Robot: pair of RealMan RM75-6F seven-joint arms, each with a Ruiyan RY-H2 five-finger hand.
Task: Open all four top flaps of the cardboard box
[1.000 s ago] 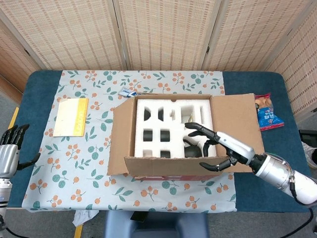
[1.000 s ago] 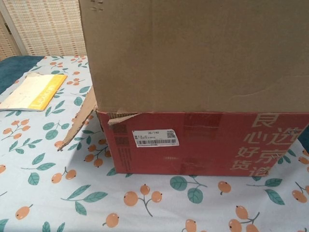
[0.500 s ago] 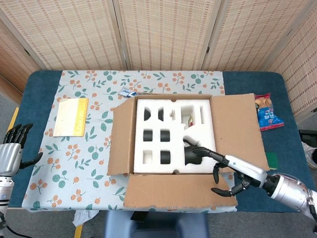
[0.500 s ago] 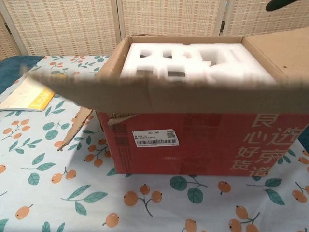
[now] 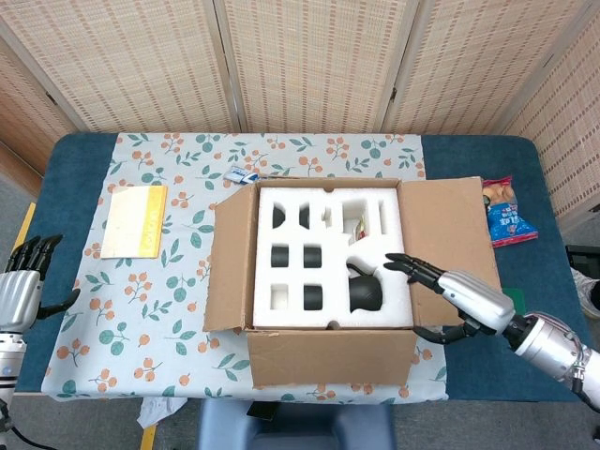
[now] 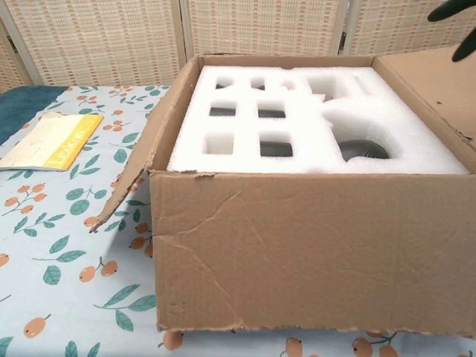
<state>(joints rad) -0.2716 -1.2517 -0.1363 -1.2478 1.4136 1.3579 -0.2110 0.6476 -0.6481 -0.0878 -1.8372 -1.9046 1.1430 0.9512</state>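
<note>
The cardboard box [image 5: 330, 356] stands mid-table with its front flap [image 6: 312, 245] hanging down over the front side. The left flap [image 5: 230, 258] and right flap [image 5: 448, 248] are spread outward, and the back flap shows only as an edge [image 5: 328, 180]. A white foam insert [image 5: 319, 262] fills the box, with a dark round object [image 5: 367, 292] in one pocket. My right hand [image 5: 459, 298] hovers over the right flap near the front right corner, fingers spread, holding nothing; its fingertips [image 6: 454, 15] show in the chest view. My left hand [image 5: 21, 281] hangs off the table's left edge, fingers apart, empty.
A yellow booklet [image 5: 134, 220] lies on the floral cloth left of the box. A snack packet [image 5: 503, 214] sits beyond the right flap, and a small blue-white item [image 5: 244, 175] lies behind the box's back left corner. A folding screen stands behind the table.
The front flap swung from upright, through level, down to hang over the box front. My right hand drew back to the right, off the flap. The left hand barely moved.
</note>
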